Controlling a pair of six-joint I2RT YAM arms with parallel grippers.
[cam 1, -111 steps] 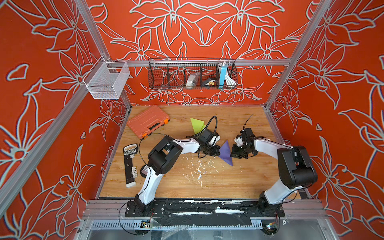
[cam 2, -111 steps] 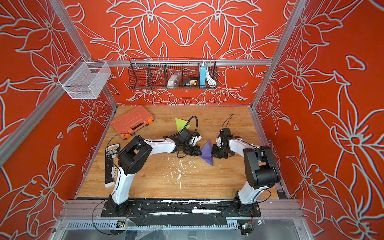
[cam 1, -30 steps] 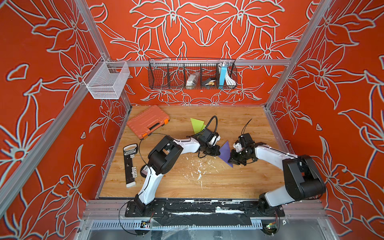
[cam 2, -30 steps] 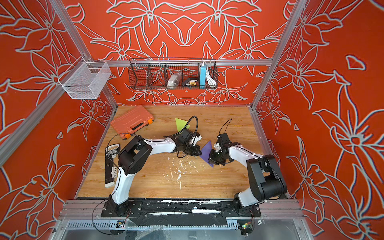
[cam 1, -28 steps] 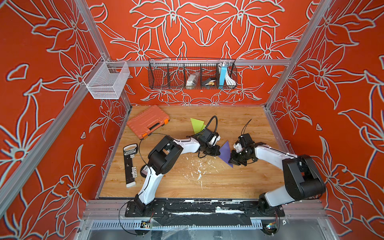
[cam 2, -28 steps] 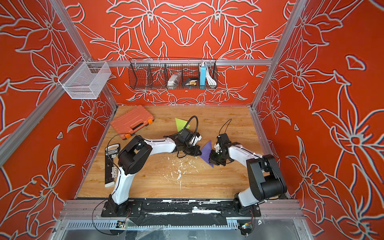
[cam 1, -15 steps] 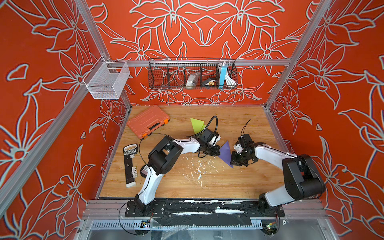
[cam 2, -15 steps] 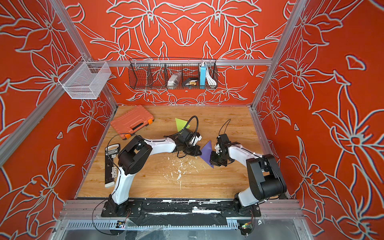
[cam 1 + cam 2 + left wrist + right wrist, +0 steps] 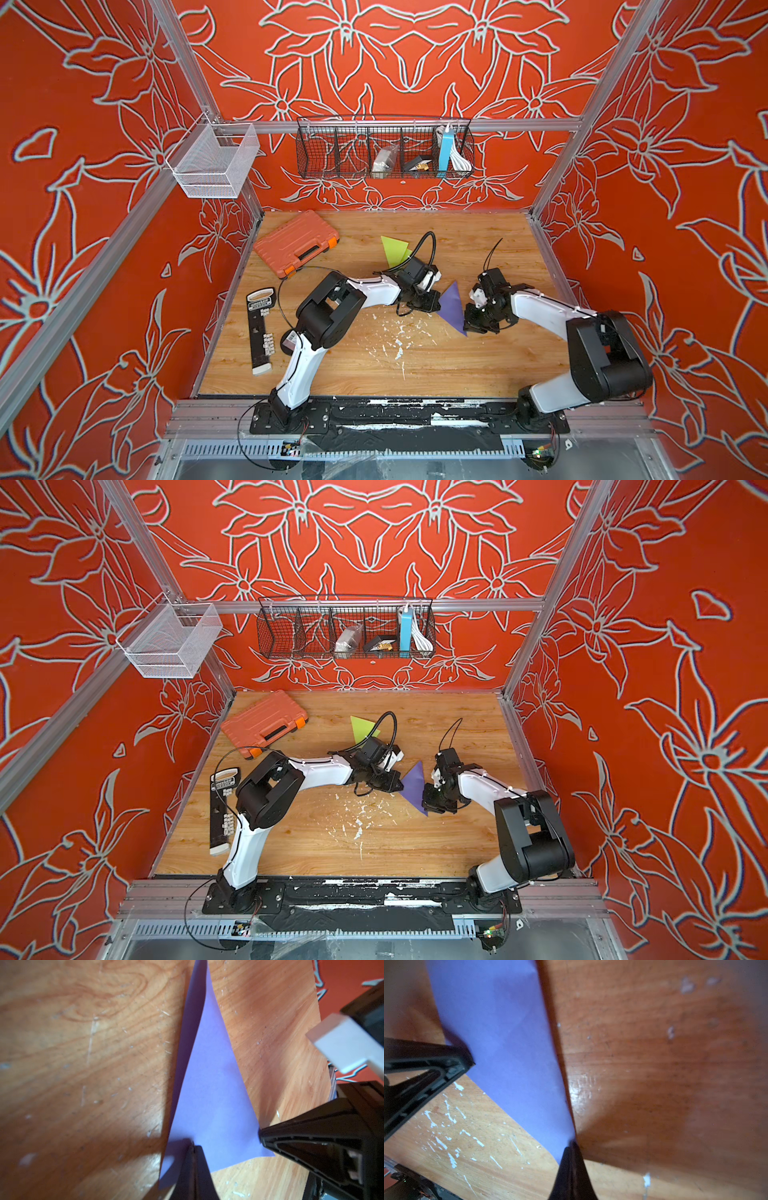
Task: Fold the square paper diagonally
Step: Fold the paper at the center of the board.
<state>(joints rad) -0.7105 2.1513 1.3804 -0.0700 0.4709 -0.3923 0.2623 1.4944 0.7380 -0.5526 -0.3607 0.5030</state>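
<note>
**Fig.** The scuffed, white-flecked wooden table (image 9: 415,374) bore the purple paper (image 9: 453,305), a thin matte sheet already lying as a flat triangle between both tools. The left gripper (image 9: 193,1147), jaws fully closed and empty, pinned one corner beneath its tip. The right gripper (image 9: 572,1145), likewise closed and empty, pressed the long edge, apparently to sharpen the crease.

A robotics test cell is indicated by aluminium framing (image 9: 519,124), printed backdrop walls (image 9: 415,50) and robot arms (image 9: 374,291) mounted at the bench (image 9: 478,365).
</note>
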